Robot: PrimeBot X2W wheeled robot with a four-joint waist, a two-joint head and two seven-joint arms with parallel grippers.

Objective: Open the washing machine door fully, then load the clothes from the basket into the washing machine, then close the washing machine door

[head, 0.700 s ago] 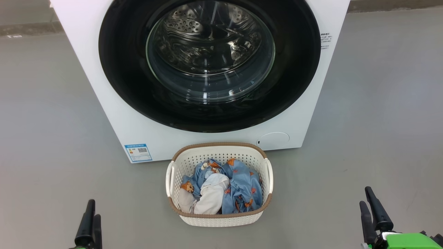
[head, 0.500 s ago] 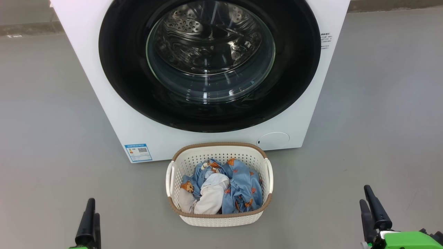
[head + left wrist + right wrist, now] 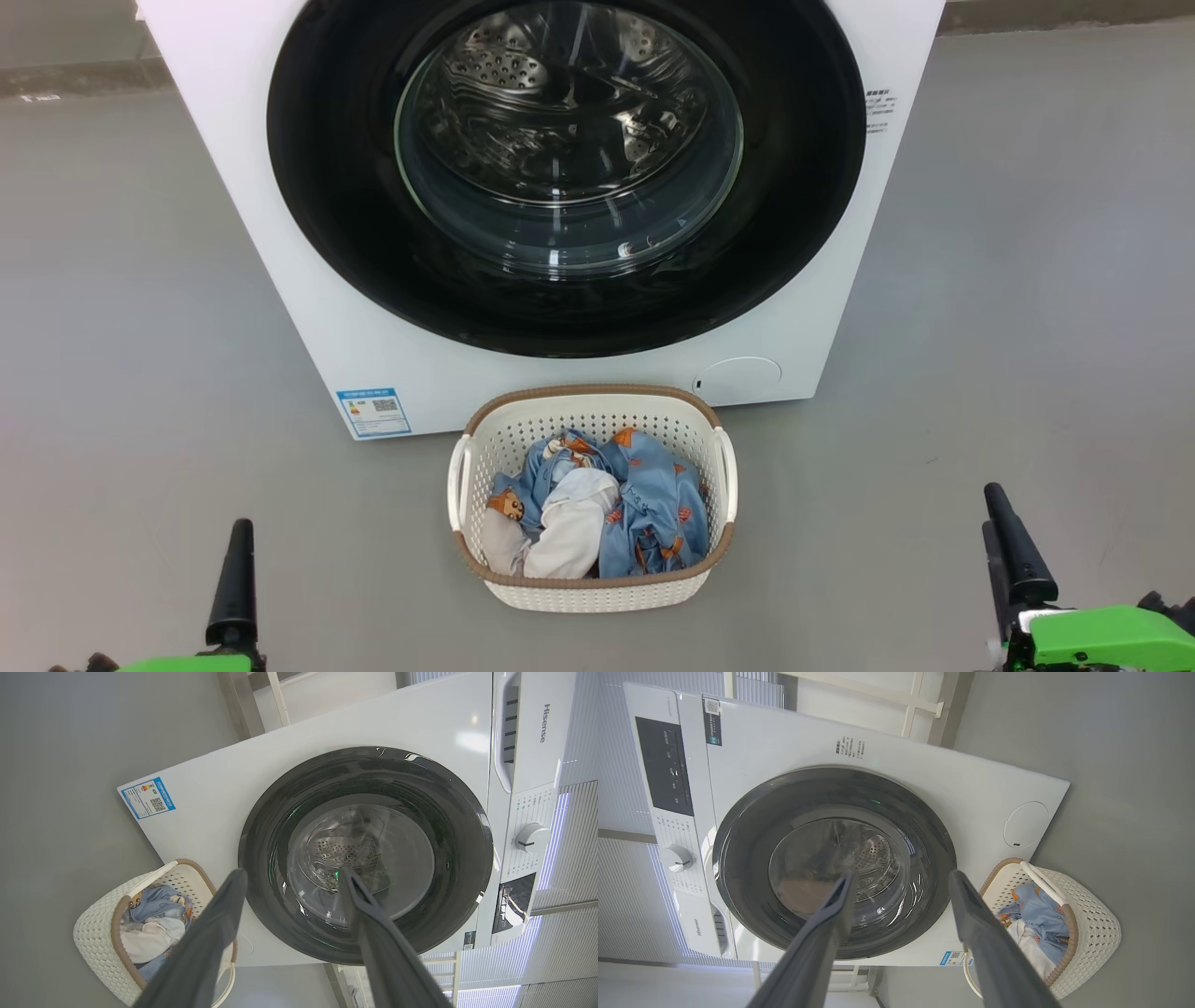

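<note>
Both our grippers have turned a little since a moment ago. In the head view our left gripper [image 3: 239, 541] now shows one thin finger where two stood side by side, and our right gripper [image 3: 994, 504] has risen a bit. Nothing else has moved.

Biggest first: the washing machine [image 3: 280, 233] stands on the grey floor [image 3: 140, 373] right in front of us, big and white. The washing machine door [image 3: 336, 187] is next. It is round, with a shiny black rim and clear glass in the middle, and it lies flat against the machine, so it looks shut. We can see the steel drum through the glass.

The basket [image 3: 597, 593] sits on the floor just in front of the machine, below the door. The clothes [image 3: 644, 504] are all inside it — blue cloth with little orange animals, and a white piece on top.

Our grippers are the smallest things. They hang low at the bottom corners of the head view, well apart from the basket and the door. Our wrist views show each pair of fingers spread wide with nothing between them, so we hold nothing.

We think no part of the job is done yet. We have to pull the door wide open, then put the clothes in the drum, then shut the door — all three steps are left.
</note>
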